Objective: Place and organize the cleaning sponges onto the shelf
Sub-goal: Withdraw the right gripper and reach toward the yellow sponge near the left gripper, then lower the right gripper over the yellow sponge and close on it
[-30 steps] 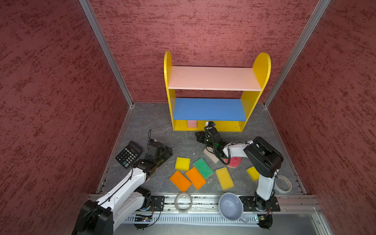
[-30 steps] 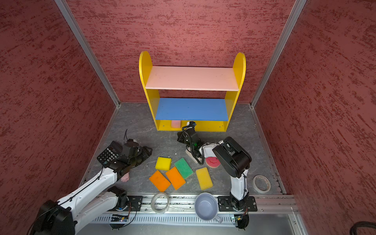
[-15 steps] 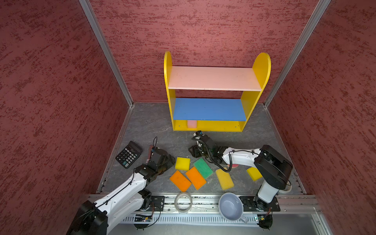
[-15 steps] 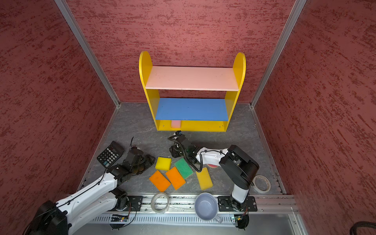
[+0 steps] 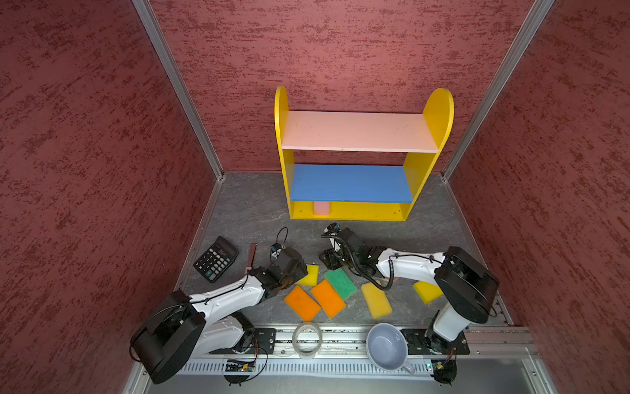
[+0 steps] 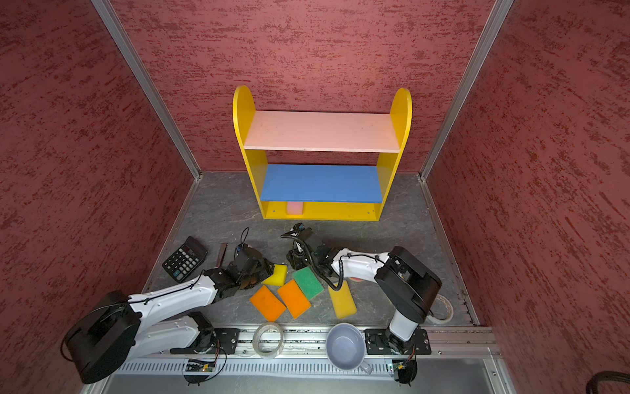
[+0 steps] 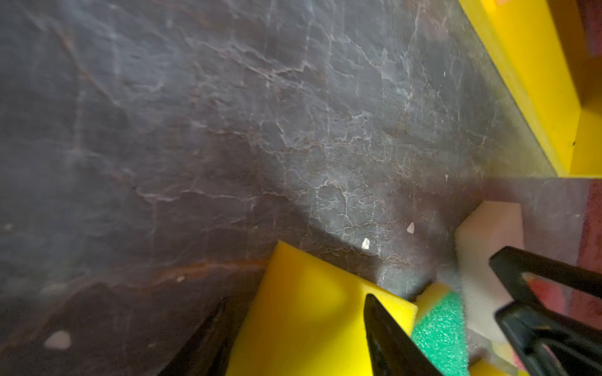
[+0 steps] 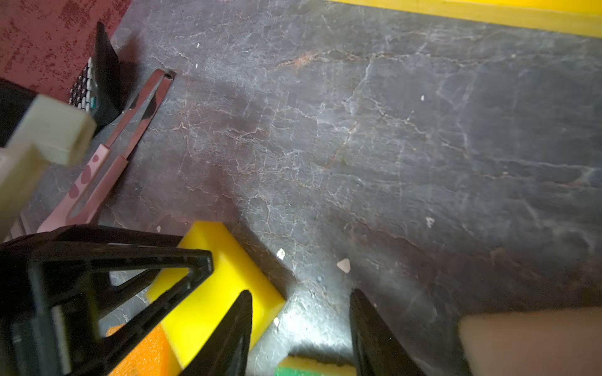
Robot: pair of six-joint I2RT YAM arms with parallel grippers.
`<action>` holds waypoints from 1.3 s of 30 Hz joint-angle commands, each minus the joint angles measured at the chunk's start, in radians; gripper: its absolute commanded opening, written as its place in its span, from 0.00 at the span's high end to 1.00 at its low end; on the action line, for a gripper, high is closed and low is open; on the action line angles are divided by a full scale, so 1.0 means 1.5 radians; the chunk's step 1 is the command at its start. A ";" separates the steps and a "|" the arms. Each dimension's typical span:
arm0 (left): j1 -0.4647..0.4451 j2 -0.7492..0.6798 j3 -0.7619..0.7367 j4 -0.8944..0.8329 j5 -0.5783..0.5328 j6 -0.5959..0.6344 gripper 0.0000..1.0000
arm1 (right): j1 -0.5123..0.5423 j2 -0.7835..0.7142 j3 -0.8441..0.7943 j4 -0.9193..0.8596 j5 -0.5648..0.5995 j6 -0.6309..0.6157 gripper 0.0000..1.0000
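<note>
The shelf stands at the back, with a pink sponge on its yellow base. On the floor lie a small yellow sponge, a green sponge, two orange sponges and two more yellow sponges. My left gripper is open and straddles the small yellow sponge, one finger on each side. My right gripper is open over bare floor, between that yellow sponge and a white sponge. The green sponge is just below its fingers.
A calculator and a pink paw stick lie left of the left gripper. A tape roll and a grey bowl sit on the front rail. Another tape roll lies at the right.
The left arm swung right from beside the calculator onto the small yellow sponge. The right gripper came back from in front of the shelf to the sponges, and now stands open.
</note>
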State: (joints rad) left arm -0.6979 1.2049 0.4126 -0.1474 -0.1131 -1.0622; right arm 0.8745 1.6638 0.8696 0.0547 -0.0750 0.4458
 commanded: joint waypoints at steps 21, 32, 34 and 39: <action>0.000 0.081 0.093 -0.021 -0.024 0.027 0.86 | 0.003 -0.042 -0.038 0.032 0.019 0.010 0.49; 0.019 0.096 0.107 -0.017 0.002 0.041 0.87 | 0.003 -0.005 -0.001 0.019 0.002 0.014 0.48; 0.021 0.091 0.106 -0.017 -0.002 0.047 0.87 | 0.003 -0.010 -0.004 0.018 0.005 0.021 0.45; 0.038 0.083 0.104 -0.017 0.004 0.055 0.88 | 0.004 -0.026 -0.014 0.012 0.002 0.036 0.41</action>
State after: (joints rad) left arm -0.6544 1.3426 0.5552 -0.1650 -0.1101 -1.0084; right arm 0.8745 1.6505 0.8383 0.0753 -0.0654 0.4755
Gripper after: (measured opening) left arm 0.128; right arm 0.582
